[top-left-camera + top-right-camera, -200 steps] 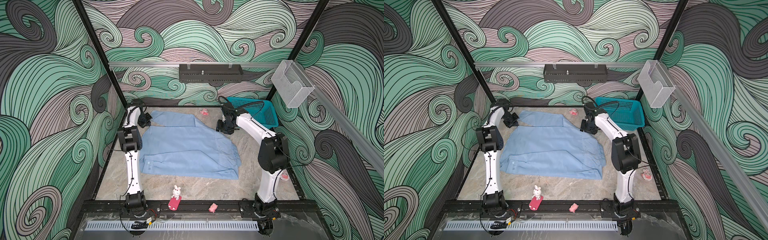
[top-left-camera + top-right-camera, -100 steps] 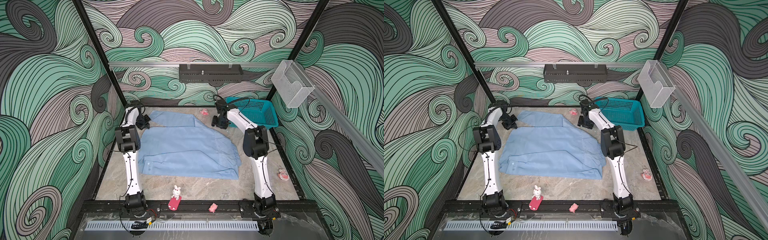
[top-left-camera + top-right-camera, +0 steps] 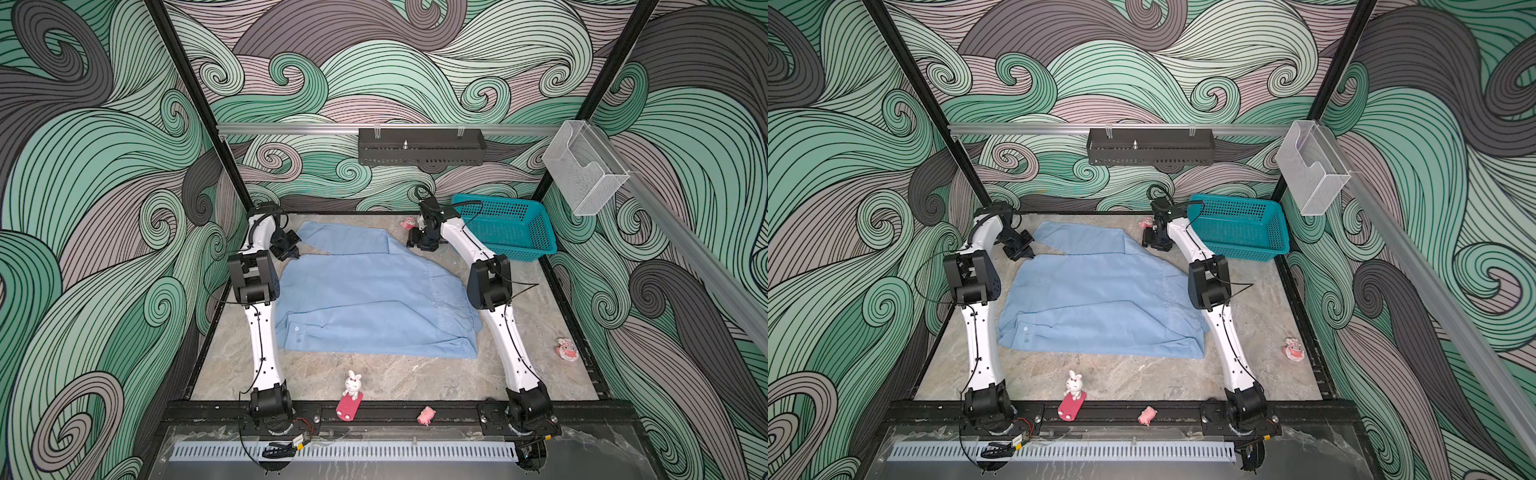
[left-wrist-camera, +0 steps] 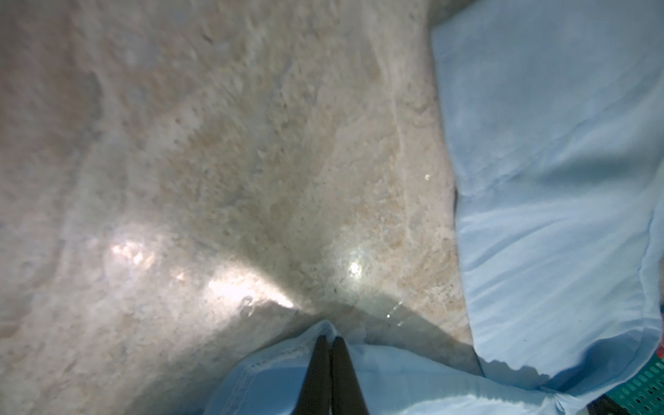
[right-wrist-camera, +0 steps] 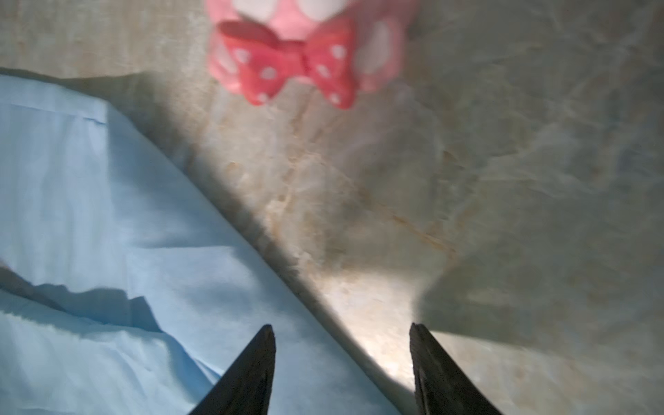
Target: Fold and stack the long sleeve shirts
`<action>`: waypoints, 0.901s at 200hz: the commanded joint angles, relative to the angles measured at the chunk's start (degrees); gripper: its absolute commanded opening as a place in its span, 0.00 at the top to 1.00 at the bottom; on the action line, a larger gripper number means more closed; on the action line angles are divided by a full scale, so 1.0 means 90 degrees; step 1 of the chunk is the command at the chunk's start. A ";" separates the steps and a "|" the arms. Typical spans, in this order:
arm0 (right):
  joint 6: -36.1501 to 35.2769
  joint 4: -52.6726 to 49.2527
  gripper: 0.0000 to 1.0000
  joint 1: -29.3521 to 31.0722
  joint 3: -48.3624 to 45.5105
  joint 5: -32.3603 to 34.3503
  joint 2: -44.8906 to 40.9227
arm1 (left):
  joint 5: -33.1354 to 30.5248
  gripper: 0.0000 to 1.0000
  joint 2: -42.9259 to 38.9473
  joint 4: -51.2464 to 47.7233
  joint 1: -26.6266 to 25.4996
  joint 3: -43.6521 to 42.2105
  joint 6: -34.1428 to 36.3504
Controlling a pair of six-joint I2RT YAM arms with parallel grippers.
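Across the table (image 3: 374, 380), the light blue shirt (image 3: 374, 307) lies spread nearly flat, so I judge folding barely begun and stacking all ahead, with my left gripper (image 4: 330, 339) pinched shut on cloth at its far-left corner and my right gripper (image 5: 341, 330) gaping empty over its far-right edge.

One light blue shirt (image 3: 374, 299) is counted. Two robot arms are seen: a left arm (image 3: 260, 332) and a right arm (image 3: 508, 345). One teal basket (image 3: 511, 232), one black tray (image 3: 419, 149) and one clear box (image 3: 582, 174) are found. Four small toys are counted: a rabbit (image 3: 352, 384), a pig (image 3: 427, 414), a bow toy (image 3: 408, 223) and a pink-and-red toy (image 3: 566, 349).
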 commanded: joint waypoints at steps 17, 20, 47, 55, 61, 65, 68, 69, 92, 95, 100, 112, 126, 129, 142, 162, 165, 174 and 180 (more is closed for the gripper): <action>-0.0098 0.0043 0.39 0.0182 0.0703 -0.0454 0.0538 | 0.0179 1.00 -0.0130 -0.0254 0.0018 0.0027 0.0055; -0.0096 0.0050 0.39 0.0191 0.0720 -0.0464 0.0559 | 0.0182 1.00 -0.0132 -0.0254 0.0031 0.0027 0.0067; -0.0143 0.0127 0.45 0.0283 0.0691 -0.0579 0.0617 | 0.0201 1.00 -0.0132 -0.0249 0.0034 0.0038 0.0070; -0.0162 0.0157 0.50 0.0306 0.0684 -0.0627 0.0621 | 0.0221 1.00 -0.0123 -0.0244 0.0030 0.0037 0.0070; -0.0174 0.0161 0.55 0.0318 0.0688 -0.0652 0.0618 | 0.0232 1.00 -0.0123 -0.0239 0.0034 0.0037 0.0060; -0.0183 0.0162 0.60 0.0327 0.0695 -0.0659 0.0617 | 0.0242 1.00 -0.0116 -0.0244 0.0035 0.0043 0.0049; -0.0184 0.0159 0.64 0.0333 0.0699 -0.0651 0.0603 | 0.0243 1.00 -0.0113 -0.0239 0.0036 0.0038 0.0041; -0.0184 0.0158 0.65 0.0335 0.0700 -0.0648 0.0600 | 0.0253 1.00 -0.0118 -0.0239 0.0040 0.0037 0.0046; -0.0284 0.0160 0.89 0.0359 0.0572 -0.0385 0.0281 | 0.0254 1.00 -0.0157 -0.0260 0.0044 0.0048 0.0060; -0.0316 0.0161 0.91 0.0362 0.0531 -0.0304 0.0190 | 0.0253 1.00 -0.0170 -0.0274 0.0053 0.0052 0.0060; -0.0361 0.0160 0.94 0.0384 0.0461 -0.0147 0.0049 | 0.0247 1.00 -0.0190 -0.0275 0.0054 0.0056 0.0067; -0.0467 0.0163 0.98 0.0452 0.0219 0.0169 -0.0315 | 0.0243 1.00 -0.0243 -0.0299 0.0061 0.0061 0.0070; -0.0580 0.0066 0.98 0.0568 -0.0107 0.0613 -0.0712 | 0.0243 1.00 -0.0321 -0.0343 0.0063 0.0059 0.0082; -0.0601 0.0025 0.97 0.0598 -0.0174 0.0730 -0.0787 | 0.0242 1.00 -0.0336 -0.0351 0.0064 0.0057 0.0096; -0.0652 -0.0102 0.96 0.0761 -0.0570 0.1108 -0.1087 | 0.0225 1.00 -0.0429 -0.0402 0.0064 0.0006 0.0123; -0.0591 -0.0118 0.93 0.1054 -0.1353 0.1531 -0.1498 | 0.0223 1.00 -0.0642 -0.0381 0.0064 -0.0275 0.0165; -0.0578 -0.0115 0.93 0.1091 -0.1450 0.1597 -0.1542 | 0.0226 1.00 -0.0690 -0.0372 0.0064 -0.0333 0.0171; -0.0523 -0.0119 0.93 0.1240 -0.1688 0.1763 -0.1676 | 0.0214 1.00 -0.0842 -0.0297 0.0064 -0.0565 0.0193; -0.0477 -0.0118 0.92 0.1333 -0.1850 0.1828 -0.1744 | 0.0206 1.00 -0.0962 -0.0223 0.0064 -0.0734 0.0200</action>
